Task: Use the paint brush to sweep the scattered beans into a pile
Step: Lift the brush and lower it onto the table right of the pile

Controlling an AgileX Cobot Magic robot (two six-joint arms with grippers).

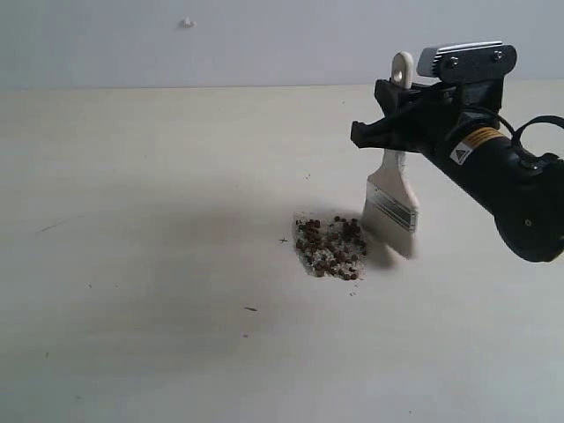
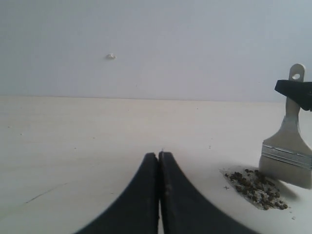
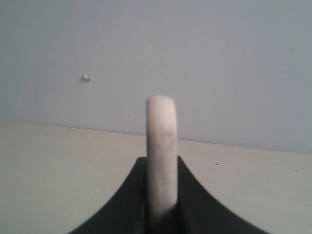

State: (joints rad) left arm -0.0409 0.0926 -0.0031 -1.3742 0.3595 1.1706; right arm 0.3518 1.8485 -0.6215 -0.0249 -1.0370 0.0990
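clamping paint brush [image 1: 390,207]: right fingers [image 3: 127,210] | left fingers [image 2: 142,200]: pressed together, empty

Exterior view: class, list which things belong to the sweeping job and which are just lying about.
Part of the job:
- paint brush, held in the right pincer
- pile of beans beside the brush

Just lying about:
- white lump on the wall
- dark fleck on the table

pile [image 1: 331,248]: I see it on the table [image 1: 132,264].
paint brush [image 1: 392,207]: upright, just right of the pile; bristles perhaps touching it.
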